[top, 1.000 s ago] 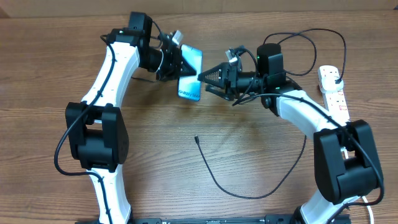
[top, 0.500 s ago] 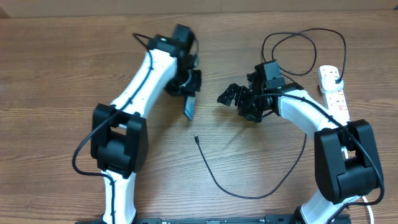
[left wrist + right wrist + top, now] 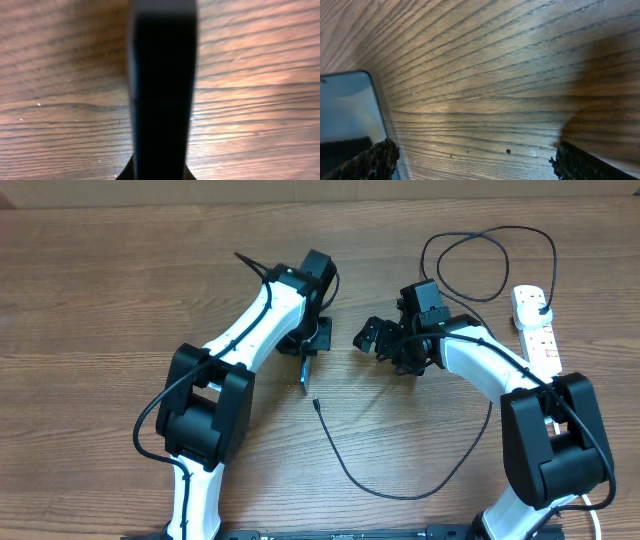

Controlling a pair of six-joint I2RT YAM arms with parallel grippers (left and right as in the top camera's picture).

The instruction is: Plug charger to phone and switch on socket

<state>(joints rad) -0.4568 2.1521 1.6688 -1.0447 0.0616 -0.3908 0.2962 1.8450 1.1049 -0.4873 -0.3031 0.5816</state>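
— Phone (image 3: 304, 372), the slim black-edged smartphone with the pale blue screen: where is it?

— Pinched in the left hand (image 3: 306, 356), turned on edge over the brown wooden desk (image 3: 100, 300). Its lower end is close to the boards, but I cannot tell whether it touches them. The left wrist view shows only a dark slab down the middle.

— And the right hand (image 3: 366, 336)?

— Released, fingers (image 3: 375, 157) spread with nothing between them, just beside the phone's screen side.

— What worries you?

— The grip, mostly. A thin, smooth slab held by its faces could twist or slide out and slap flat on the desk. The long thin black charger cable (image 3: 352, 477) also has its small connector tip (image 3: 314, 403) lying loose near the phone's lower end. If the phone comes down, it could flick that tip away.

— Anything else?

— The tip is tiny, so the right hand may take it crooked and miss the port. The two hands are near each other and might bump. A tug on the cable could also drag the narrow white power-strip socket (image 3: 537, 330), well apart at the right. Its switch, I judge, is not yet pressed.
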